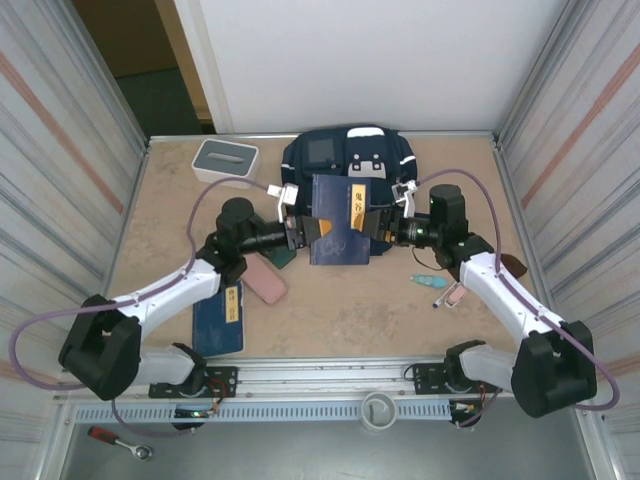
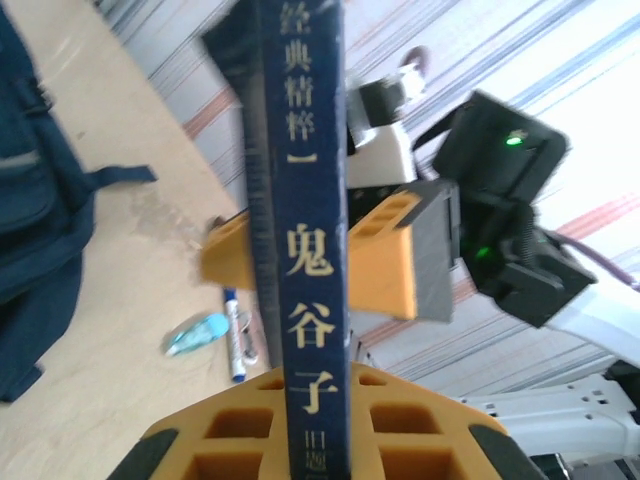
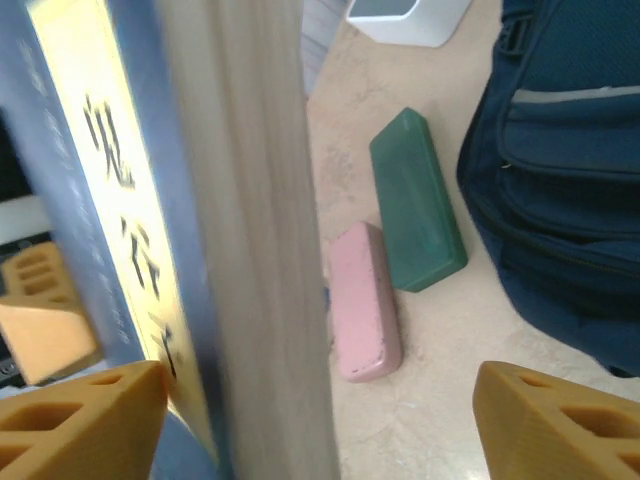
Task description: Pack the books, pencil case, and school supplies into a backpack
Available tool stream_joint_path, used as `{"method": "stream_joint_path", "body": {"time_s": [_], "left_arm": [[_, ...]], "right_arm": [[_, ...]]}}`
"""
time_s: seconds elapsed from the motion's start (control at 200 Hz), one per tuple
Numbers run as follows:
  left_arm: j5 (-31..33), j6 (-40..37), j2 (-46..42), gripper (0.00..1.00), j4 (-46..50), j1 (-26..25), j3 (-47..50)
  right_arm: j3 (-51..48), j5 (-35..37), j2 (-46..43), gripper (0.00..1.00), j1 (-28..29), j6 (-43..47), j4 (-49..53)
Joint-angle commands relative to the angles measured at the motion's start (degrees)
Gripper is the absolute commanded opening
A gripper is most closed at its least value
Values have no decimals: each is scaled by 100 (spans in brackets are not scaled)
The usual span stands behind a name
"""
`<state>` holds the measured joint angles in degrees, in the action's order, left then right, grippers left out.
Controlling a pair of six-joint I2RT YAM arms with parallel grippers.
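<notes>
The left gripper (image 1: 303, 230) clamps a book (image 1: 335, 205) by its spine, near the backpack (image 1: 300, 155) at the far edge of the worktop (image 1: 340, 300); the right gripper (image 1: 375, 222) straddles it, fingers (image 3: 560, 420) spread, likely steadying it.

book (image 1: 340, 218) just before backpack (image 1: 342, 140)

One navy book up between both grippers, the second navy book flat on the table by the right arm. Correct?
No. The second thin navy-blue softcover book lies flat by the left arm, not the right, as the top external view shows. The other navy-blue book is up between the left gripper and right gripper.
</notes>
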<state>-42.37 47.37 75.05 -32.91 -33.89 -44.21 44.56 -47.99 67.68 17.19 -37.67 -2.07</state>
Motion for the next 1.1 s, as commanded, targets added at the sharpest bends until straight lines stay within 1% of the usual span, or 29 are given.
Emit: {"method": "stream_joint_path", "body": {"time_s": [0.0,0.065,0.125,0.155,0.22,0.301,0.336,0.356,0.401,0.476,0.516,0.561,0.656,0.741,0.832,0.897,0.982,1.092], "left_arm": [[-506,75,178,0,-610,80,-535],[-563,351,397,0,-888,117,-659],[-565,496,647,0,-935,166,-781],[-571,519,772,0,-877,195,-851],[-532,519,1038,1,-696,255,-982],[-448,295,1299,21,-317,348,-1146],[-364,19,1359,34,45,396,-1261],[-291,-202,1372,41,297,422,-1323],[19,-853,1359,51,965,453,-1477],[805,-2445,1315,62,2242,422,-1810],[1303,-3241,1355,66,2743,364,-1977],[1810,-3964,1470,68,3199,316,-2208],[2428,-5106,1917,73,3943,286,-2814],[2599,-5988,2462,74,4593,280,-3417],[2724,-6842,3071,75,5256,279,-4102],[2687,-7351,3472,76,5675,278,-4557],[2339,-7814,3930,77,6102,257,-5056],[1906,-8226,4413,79,6509,145,-5577]], "right_arm": [[132,-748,152,84,4,-75,-865],[124,-972,235,83,4,-381,-1504],[106,-1116,285,76,12,-793,-2102],[97,-1120,290,67,4,-933,-2393],[135,-970,282,41,-25,-1112,-2597],[169,-779,255,14,-177,-1256,-2543],[176,-650,225,4,-315,-1294,-2333],[196,-575,208,0,-422,-1289,-2127],[237,-428,157,0,-692,-1249,-1589],[255,-128,44,0,-1223,-1020,-624],[248,92,-55,0,-1491,-833,-146],[188,281,-179,0,-1747,-655,179],[11,546,-417,0,-2161,-398,487],[-49,706,-510,0,-2324,-183,686],[-35,764,-465,0,-2371,-12,816],[-2,767,-370,0,-2378,88,888],[21,732,-218,0,-2411,167,927],[9,729,-35,0,-2466,221,927]]}}
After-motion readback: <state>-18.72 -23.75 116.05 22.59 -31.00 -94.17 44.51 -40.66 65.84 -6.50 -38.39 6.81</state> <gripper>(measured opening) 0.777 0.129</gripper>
